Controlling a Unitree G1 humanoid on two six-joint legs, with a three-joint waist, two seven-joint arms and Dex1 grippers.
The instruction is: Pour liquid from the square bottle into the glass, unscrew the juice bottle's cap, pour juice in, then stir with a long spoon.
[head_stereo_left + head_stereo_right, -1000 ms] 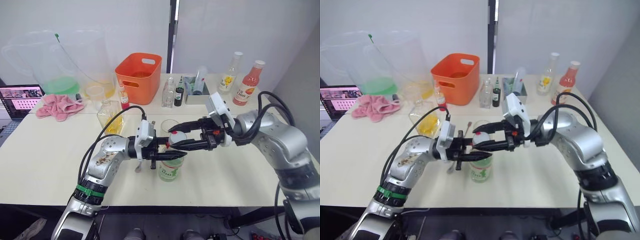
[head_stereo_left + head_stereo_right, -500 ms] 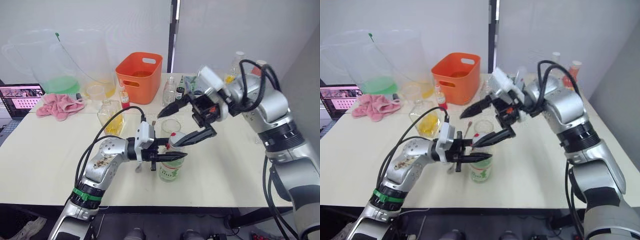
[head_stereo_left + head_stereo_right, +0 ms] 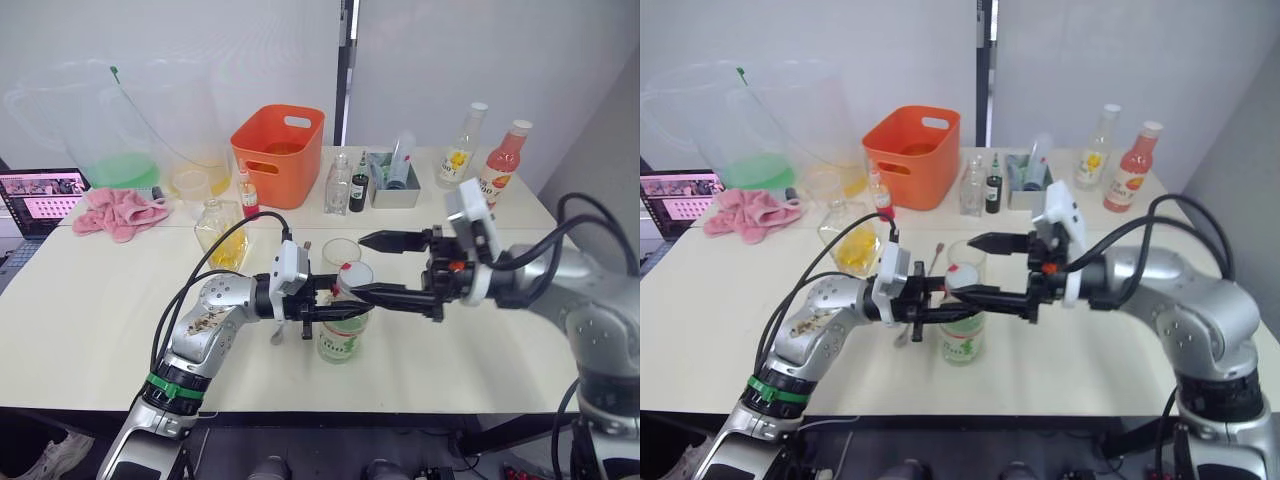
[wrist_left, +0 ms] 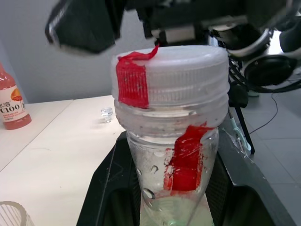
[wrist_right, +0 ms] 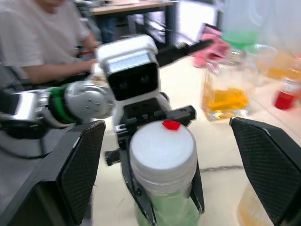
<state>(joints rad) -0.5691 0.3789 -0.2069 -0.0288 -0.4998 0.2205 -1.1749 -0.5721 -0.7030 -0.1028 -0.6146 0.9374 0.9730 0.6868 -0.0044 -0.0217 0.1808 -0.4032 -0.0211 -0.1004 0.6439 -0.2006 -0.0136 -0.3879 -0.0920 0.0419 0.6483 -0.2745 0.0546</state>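
The juice bottle (image 3: 343, 322), holding green liquid under a white cap (image 4: 171, 75) marked with red tape, stands upright mid-table. My left gripper (image 3: 345, 306) is shut on its neck just under the cap. My right gripper (image 3: 360, 264) is open wide, one finger (image 5: 82, 174) on each side of the cap and clear of it. The empty glass (image 3: 340, 250) stands just behind the bottle. To the left stands the square bottle (image 3: 222, 235) with yellow liquid. The long spoon (image 3: 937, 248) lies on the table, mostly hidden under my left gripper.
At the back are an orange basket (image 3: 278, 140), clear pitchers (image 3: 120, 130), a pink cloth (image 3: 118, 212), small bottles (image 3: 338, 185), a grey tray (image 3: 395, 185) and two tall drink bottles (image 3: 500, 165). A laptop (image 3: 40, 195) sits far left. A person (image 5: 42, 37) sits off to my left.
My right gripper lifted up and back from the cap half a second ago, then came down again and now straddles it, open. The left gripper and bottle have not moved.
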